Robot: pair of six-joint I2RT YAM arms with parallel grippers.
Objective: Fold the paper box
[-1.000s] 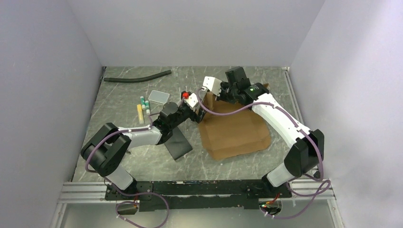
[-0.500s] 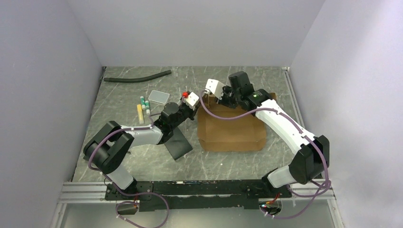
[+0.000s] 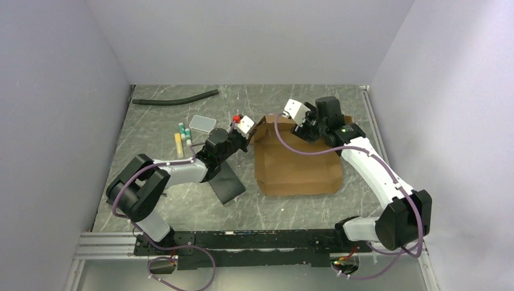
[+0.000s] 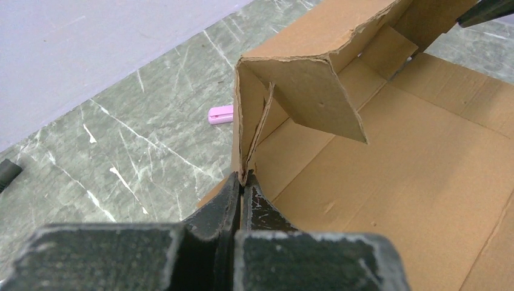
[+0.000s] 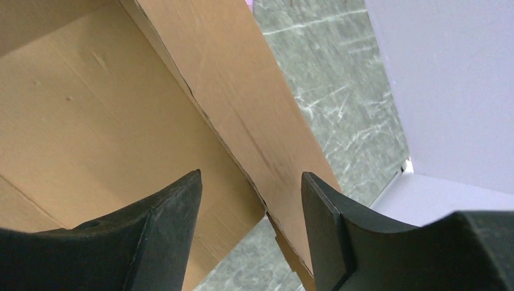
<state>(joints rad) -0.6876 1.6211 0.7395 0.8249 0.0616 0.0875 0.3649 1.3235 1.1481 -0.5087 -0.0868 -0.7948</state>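
Brown paper box (image 3: 297,170): left gripper (image 4: 242,179) jaws pinch its far-left flap upright, steadying it; right gripper (image 5: 251,182) jaws spread astride the far wall.

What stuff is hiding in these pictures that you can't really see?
- Pink thing, left wrist view: the paper box covers part of it.
- Little tubes, top view: too small to name.
- Black slab, top view: left arm hides its far end.
- Paper box's far edge, top view: right arm covers it.
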